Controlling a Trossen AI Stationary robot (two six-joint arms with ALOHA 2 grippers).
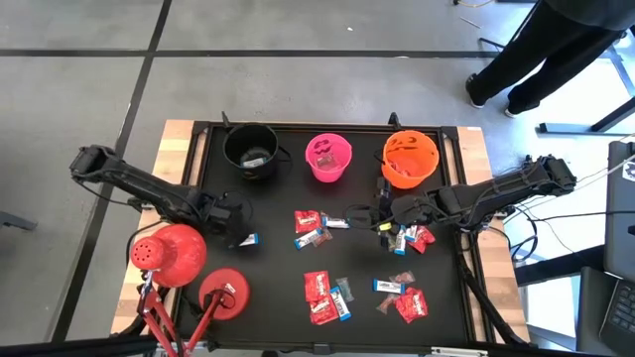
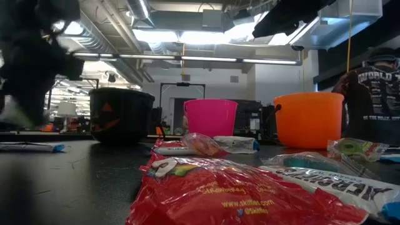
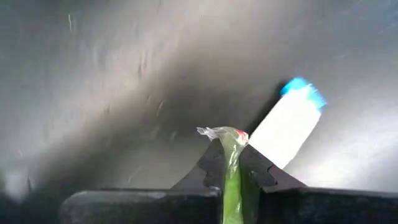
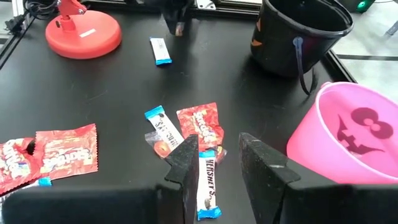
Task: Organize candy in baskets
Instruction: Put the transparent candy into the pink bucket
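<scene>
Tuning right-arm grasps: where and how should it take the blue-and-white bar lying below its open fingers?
Grip the blue-and-white bar across its narrow middle, coming straight down. It lies flat on the table, long axis running away from the right gripper, so the open fingers already straddle its width. A red wrapper touches its far end, so stay central.

Grey concrete floor (image 1: pixel 298 30) crossed by dark seams across the top of the high view. Person in dark clothes (image 1: pixel 541 50) at upper right. Long fluorescent ceiling lights (image 2: pixel 187 34) and silver pipes (image 2: pixel 206 59) overhead in the low view.
</scene>
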